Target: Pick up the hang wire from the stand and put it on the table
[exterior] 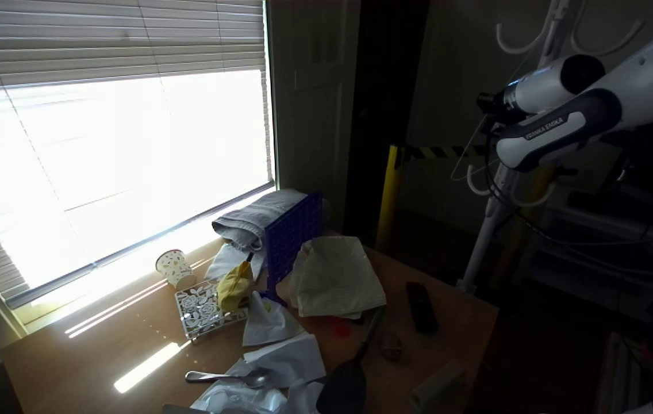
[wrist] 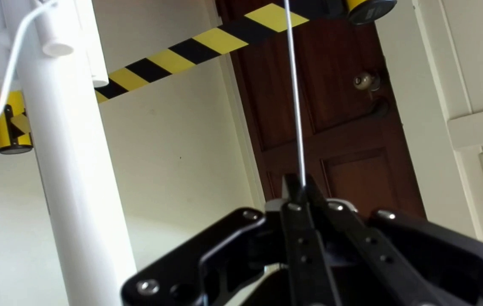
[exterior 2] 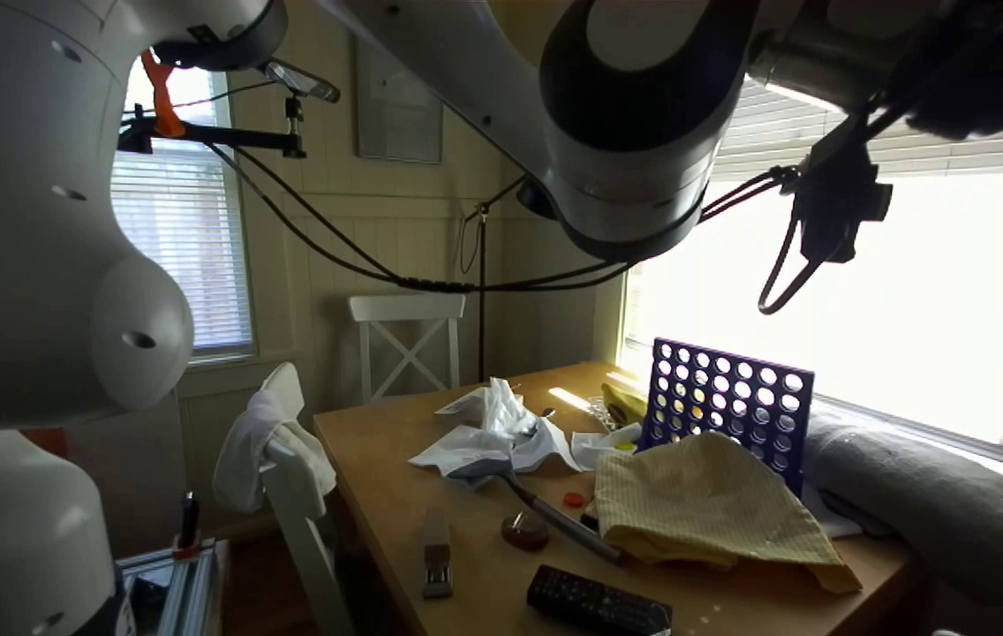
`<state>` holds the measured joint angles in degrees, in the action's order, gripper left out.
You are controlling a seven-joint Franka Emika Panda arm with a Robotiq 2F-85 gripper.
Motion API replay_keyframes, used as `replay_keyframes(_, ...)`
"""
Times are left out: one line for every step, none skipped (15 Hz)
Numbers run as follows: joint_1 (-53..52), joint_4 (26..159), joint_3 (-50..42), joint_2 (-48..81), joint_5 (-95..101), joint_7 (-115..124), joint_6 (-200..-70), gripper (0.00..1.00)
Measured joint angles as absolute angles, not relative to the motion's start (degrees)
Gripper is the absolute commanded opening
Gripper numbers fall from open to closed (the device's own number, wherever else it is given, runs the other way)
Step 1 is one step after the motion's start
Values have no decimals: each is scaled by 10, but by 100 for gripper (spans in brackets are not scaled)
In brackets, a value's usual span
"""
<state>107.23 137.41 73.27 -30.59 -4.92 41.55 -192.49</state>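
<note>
My gripper [wrist: 303, 187] is shut on a thin metal wire [wrist: 294, 93], the hang wire, which runs up from the fingertips and out of the wrist view. In an exterior view the gripper [exterior: 486, 106] is high beside the white stand [exterior: 483, 247], and the wire [exterior: 467, 146] shows as a faint bent line below it. I cannot tell whether the wire still touches a hook. The stand's white pole [wrist: 80, 178] is left of the jaws in the wrist view. The wooden table [exterior: 50, 368] is lower; it also shows in an exterior view [exterior 2: 387, 442], where the fingertips cannot be made out.
White curved hooks [exterior: 525, 46] stick out near the gripper. A yellow post [exterior: 388, 195] carries striped tape [exterior: 441, 152] behind. On the table are a blue game grid [exterior 2: 722, 397], a cloth [exterior 2: 696, 503], a black remote [exterior 2: 599, 602], a spatula [exterior: 345, 385], papers and a cup [exterior: 174, 267].
</note>
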Motion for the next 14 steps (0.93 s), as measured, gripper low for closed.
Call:
replay_keyframes(1067,1374,729,-306,-58,403,-1927,1)
replay_keyframes(1061,1374,724,-306,-65,390,-1929,1)
replay_keyframes(1054,1374,719,-306,-72,378,-1930,1)
replay_keyframes(1047,1374,714,-306,-78,367,-1932,1)
replay_keyframes(1040,1374,708,-306,-85,355,-1934,1)
replay_keyframes(1031,1374,702,-306,-90,344,-1935,1)
replay_keyframes(1022,1374,694,-306,-95,333,-1935,1)
replay_keyframes(1011,1375,685,-306,-99,322,-1936,1)
replay_keyframes(1000,1375,677,-306,-103,311,-1937,1)
replay_keyframes(990,1376,668,-306,-107,301,-1938,1)
replay_keyframes(978,1377,657,-306,-110,290,-1939,1)
replay_keyframes(967,1378,647,-306,-112,280,-1940,1)
replay_keyframes(955,1379,638,-306,-113,271,-1940,1)
replay_keyframes(944,1381,628,-306,-114,264,-1940,1)
